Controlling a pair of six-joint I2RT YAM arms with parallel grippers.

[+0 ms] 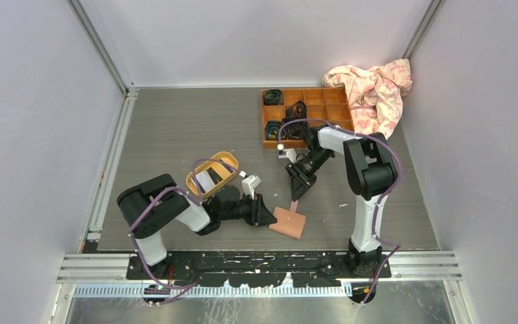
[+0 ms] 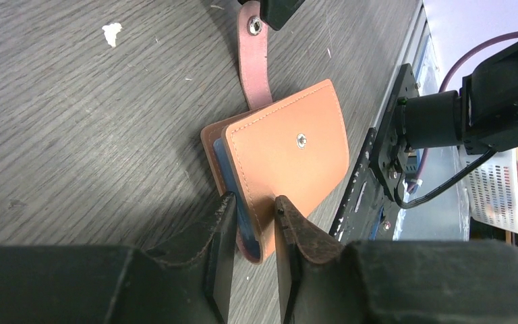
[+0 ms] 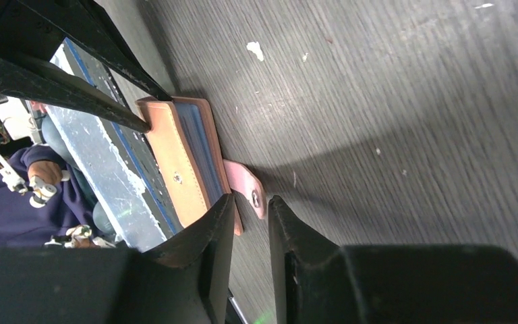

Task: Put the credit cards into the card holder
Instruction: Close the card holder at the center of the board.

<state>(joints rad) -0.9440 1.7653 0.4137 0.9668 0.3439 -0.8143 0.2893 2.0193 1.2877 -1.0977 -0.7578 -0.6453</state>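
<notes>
**A:** While the card holder (image 2: 286, 152) is lying on the grey table (image 2: 74, 121) near its front edge, what is the left gripper (image 2: 255, 200) doing to it?

**B:** It is pinching one end of the holder. Its fingers (image 2: 221, 229) are standing only narrowly apart. One is pressing on the tan outer flap and the other on the back layer, and bluish pockets are showing between the layers.

**A:** And the right gripper (image 3: 251, 200)?

**B:** It is reaching in from the far side, and its two fingers are flanking the pink snap tab (image 3: 246, 189) that is sticking out of the holder. The gap is narrow and the tab's end is sitting close against one finger. I cannot tell whether the jaws are actually clamping it.

**A:** Are the two grippers touching each other?

**B:** No. They are working at different parts of the holder, the left at one end and the right at the tab.

**A:** Is a credit card (image 1: 206, 179) showing anywhere?

**B:** A white one is lying in the yellow oval tray (image 1: 233, 162), just beside the left arm. I cannot tell whether any card is sitting in the holder's pockets.

**A:** What else is sitting on the table?

**B:** An orange-brown compartment box (image 1: 330, 111) is standing at the far side with small dark items in some cells. A pink patterned cloth (image 1: 378, 88) is bunching against its right end.
</notes>
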